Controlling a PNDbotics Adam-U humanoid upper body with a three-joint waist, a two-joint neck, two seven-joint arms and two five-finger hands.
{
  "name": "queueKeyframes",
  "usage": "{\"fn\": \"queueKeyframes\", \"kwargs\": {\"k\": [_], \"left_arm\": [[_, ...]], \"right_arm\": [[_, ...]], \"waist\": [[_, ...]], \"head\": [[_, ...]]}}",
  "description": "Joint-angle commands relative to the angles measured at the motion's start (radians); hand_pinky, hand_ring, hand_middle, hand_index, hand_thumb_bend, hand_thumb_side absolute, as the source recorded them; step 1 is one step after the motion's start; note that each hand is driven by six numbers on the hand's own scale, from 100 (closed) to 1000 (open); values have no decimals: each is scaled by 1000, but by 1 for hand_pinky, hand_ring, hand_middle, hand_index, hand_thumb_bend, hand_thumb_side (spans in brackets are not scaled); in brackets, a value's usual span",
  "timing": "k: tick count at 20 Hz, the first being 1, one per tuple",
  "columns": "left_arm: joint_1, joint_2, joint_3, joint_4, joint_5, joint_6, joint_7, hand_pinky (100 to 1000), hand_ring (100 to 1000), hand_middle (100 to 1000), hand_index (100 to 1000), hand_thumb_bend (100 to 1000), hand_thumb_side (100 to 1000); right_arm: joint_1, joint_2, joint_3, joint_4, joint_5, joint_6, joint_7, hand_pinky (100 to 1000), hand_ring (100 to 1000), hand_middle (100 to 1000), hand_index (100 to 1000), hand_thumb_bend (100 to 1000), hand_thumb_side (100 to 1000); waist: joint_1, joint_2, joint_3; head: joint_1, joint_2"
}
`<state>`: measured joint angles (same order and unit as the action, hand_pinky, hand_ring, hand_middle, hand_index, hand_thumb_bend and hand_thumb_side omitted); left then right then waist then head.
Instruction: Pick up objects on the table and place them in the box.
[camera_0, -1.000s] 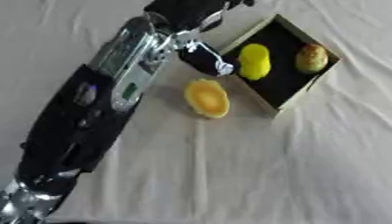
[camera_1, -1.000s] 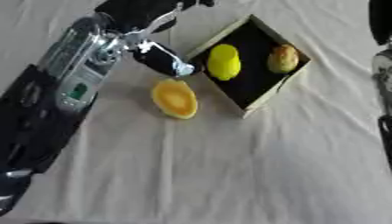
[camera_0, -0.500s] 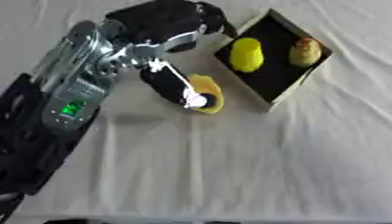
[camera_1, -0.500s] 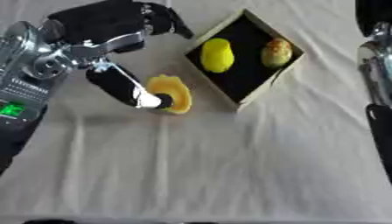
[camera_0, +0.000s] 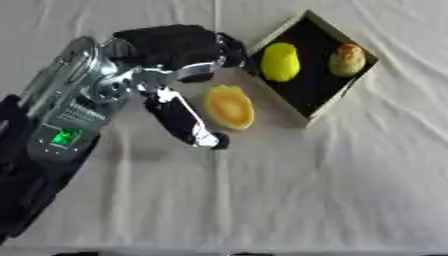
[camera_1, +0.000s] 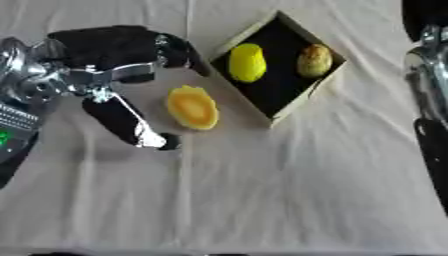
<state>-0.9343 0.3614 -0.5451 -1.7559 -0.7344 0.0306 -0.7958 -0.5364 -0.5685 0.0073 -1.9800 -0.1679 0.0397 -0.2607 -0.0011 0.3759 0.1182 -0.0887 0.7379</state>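
Note:
A yellow-orange fruit half lies cut side up on the cloth, just left of the box. The black-lined box holds a yellow lemon-like fruit and a brownish fruit. My left hand hovers over the cloth up and left of the fruit half. It is open. Its fingers reach toward the box's left corner, and its thumb stretches down along the fruit half's left side, a little apart from it. Of my right arm only a stretch shows at the right edge; its hand is out of sight.
A wrinkled white cloth covers the table. My left forearm crosses the left side down to the lower corner.
My left hand has swung from the box's left edge down beside the fruit half. Its thumb, above the fruit half half a second ago, now lies just left of it. The view shifted too.

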Motion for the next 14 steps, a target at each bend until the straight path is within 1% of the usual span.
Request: {"fn": "queueKeyframes", "kwargs": {"k": [1,5,10,14], "left_arm": [[-11,3,0,30,-32,-3,0,861,862,824,905,554,304],[-8,-19,0,95,-108,-15,36,867,868,832,904,517,273],[-3,-44,8,175,-203,-22,100,874,882,856,912,462,271],[-1,-61,12,227,-247,-29,138,875,887,869,917,426,289]], "right_arm": [[-8,-19,-5,-20,1,0,-1,887,870,762,859,100,710],[-6,-16,-3,-20,0,2,0,887,870,761,858,100,712],[-2,-14,-1,-20,-3,3,3,888,871,761,859,100,715],[0,-11,-1,-20,-4,5,4,889,871,760,859,100,716]], "waist": [[-4,-21,-2],[-9,-18,-6],[-13,-14,-10],[-14,-12,-11]], "head": [[8,-8],[14,-14],[19,-19],[23,-21]]}}
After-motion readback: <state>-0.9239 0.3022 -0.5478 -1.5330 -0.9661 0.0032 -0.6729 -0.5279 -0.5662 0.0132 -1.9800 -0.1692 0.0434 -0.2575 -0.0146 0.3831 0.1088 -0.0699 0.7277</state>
